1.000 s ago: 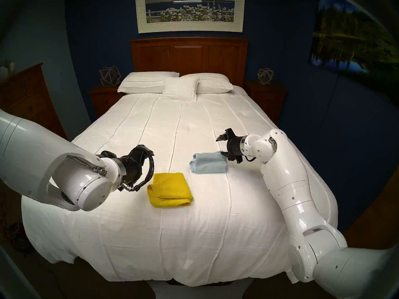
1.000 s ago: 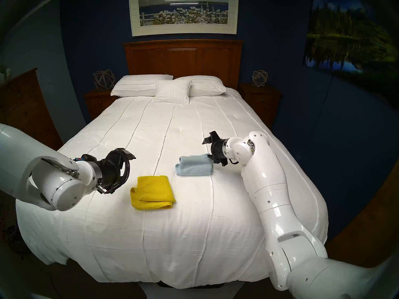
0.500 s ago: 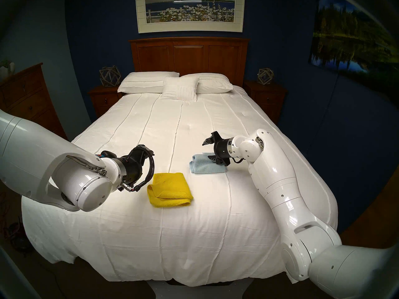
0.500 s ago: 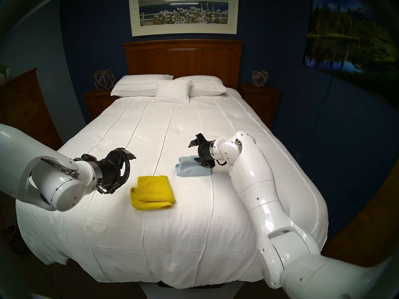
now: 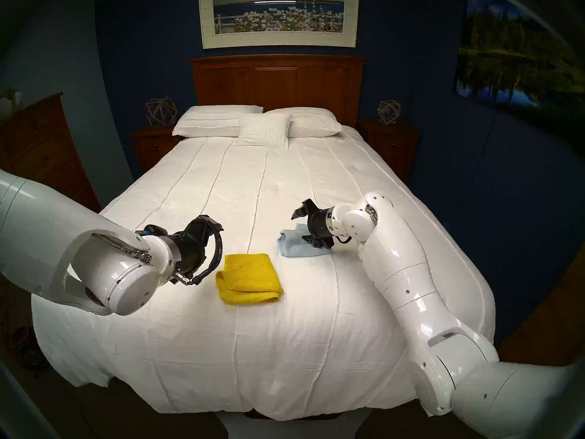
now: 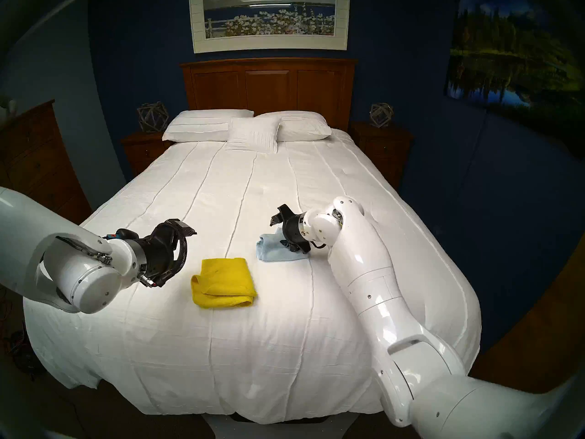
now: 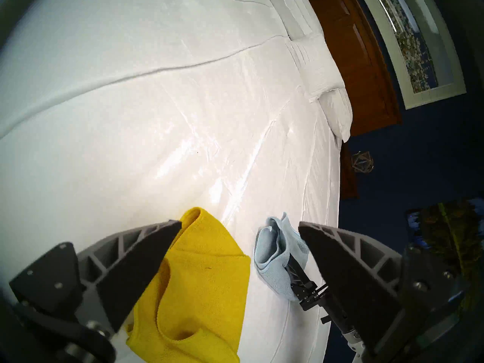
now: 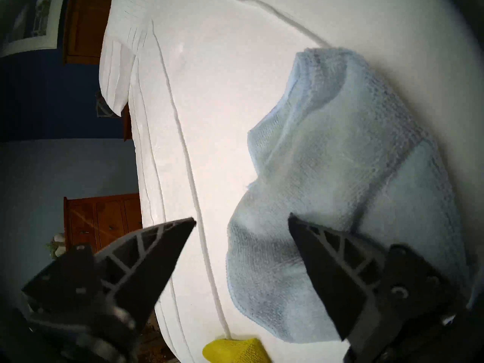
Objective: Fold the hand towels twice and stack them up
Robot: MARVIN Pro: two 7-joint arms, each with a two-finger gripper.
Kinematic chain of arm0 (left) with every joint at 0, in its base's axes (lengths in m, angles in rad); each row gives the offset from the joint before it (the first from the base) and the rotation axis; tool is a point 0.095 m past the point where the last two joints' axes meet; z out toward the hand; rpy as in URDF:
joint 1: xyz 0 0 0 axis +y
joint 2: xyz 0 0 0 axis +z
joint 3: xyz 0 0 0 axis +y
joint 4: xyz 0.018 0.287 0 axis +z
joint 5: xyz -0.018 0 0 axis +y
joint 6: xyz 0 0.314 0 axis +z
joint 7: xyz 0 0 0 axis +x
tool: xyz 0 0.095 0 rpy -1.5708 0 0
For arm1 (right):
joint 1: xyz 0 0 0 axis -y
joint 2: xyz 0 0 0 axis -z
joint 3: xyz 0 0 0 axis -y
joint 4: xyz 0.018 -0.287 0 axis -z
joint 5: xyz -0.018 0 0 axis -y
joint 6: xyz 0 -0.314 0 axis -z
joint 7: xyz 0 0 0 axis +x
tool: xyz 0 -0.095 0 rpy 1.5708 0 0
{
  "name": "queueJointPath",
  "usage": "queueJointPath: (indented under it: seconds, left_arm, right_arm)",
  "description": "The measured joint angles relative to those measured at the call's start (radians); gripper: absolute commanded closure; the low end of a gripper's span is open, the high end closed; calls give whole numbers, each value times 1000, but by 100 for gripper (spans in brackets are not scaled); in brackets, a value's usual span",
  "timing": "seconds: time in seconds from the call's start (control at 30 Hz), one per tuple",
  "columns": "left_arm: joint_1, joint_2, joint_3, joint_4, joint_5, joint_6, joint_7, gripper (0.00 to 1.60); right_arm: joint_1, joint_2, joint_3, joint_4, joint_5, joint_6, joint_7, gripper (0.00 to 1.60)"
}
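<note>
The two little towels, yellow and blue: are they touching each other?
Apart. The head stereo left view shows white bedspread between the yellow towel and the blue towel.

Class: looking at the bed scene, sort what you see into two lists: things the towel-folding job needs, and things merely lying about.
Job:
yellow towel
light blue towel
right pincer, open over the blue towel
left pincer, open

Lying about:
pillows
bedspread
nightstand ornaments

Right gripper (image 5: 300, 227) slid leftward — over blue towel (image 5: 292, 246).
</note>
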Motion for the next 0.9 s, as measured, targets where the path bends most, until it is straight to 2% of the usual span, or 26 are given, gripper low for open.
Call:
queueJointPath:
  seconds: [0.2,0.47,0.67,0.9]
  left_arm:
    - [-46,18,46,-84,4,16,-8,0]
    - [-79,38,111,-109,4,45,-26,0]
    - [-57,61,87,-110,4,83,-50,0]
    - [12,73,48,-110,4,80,-61,0]
  right_arm:
    - [-32,32,36,-81,27,17,-38,0]
    - [-97,55,73,-164,59,22,-74,0]
    - [-123,57,89,-176,66,18,-76,0]
    - [-140,56,103,-190,69,6,-74,0]
